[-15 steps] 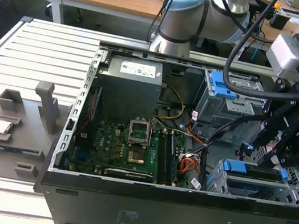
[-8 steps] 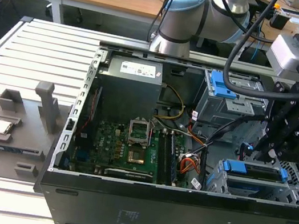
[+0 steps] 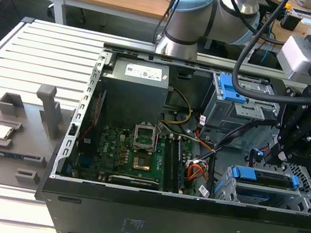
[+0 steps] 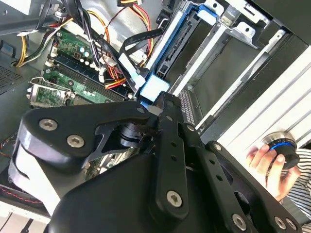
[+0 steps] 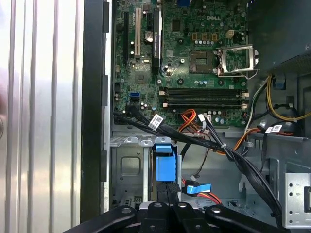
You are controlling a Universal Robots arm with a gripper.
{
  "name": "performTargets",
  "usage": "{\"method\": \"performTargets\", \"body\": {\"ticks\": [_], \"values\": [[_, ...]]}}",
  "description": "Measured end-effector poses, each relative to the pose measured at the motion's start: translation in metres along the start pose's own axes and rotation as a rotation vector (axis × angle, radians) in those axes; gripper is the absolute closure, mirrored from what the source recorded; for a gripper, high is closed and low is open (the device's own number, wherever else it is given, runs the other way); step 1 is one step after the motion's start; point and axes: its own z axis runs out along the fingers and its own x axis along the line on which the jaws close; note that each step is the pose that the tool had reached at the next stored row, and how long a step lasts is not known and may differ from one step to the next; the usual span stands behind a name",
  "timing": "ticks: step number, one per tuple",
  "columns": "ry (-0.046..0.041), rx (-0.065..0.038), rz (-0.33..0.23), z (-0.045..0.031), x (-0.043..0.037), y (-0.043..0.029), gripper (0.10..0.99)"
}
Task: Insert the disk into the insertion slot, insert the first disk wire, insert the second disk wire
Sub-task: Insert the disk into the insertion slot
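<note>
— Is the disk [image 3: 275,181] in?
— It looks seated in the insertion slot [image 3: 224,188], just ahead of the end effector [image 5: 167,188], whose fingers are pinched narrow. The first disk wire [image 5: 197,188] lies unplugged beside it.

Insertion slot [image 3: 224,190]: grey perforated sheet metal. Disk [image 3: 252,174] carrier: glossy blue plastic. Hand [image 3: 273,153]: matt black.

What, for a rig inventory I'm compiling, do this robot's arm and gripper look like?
The arm has silver-grey metal tubes with pale blue caps on its joints. Thick black cables loop along it to a light grey box at the wrist. The gripper is matt black, built of angular linked bars with silver screw heads, and bears small white lettering.
</note>
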Motion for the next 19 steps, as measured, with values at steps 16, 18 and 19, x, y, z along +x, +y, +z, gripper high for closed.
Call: {"method": "performTargets", "body": {"ticks": [16, 18, 19], "values": [[0.0002, 0.000, 0.000, 0.0200, 0.0006, -0.0157, 0.980], [0.0002, 0.000, 0.000, 0.0223, 0.0007, -0.0163, 0.980], [0.0004, 0.000, 0.000, 0.0227, 0.0005, -0.0171, 0.980]]}}
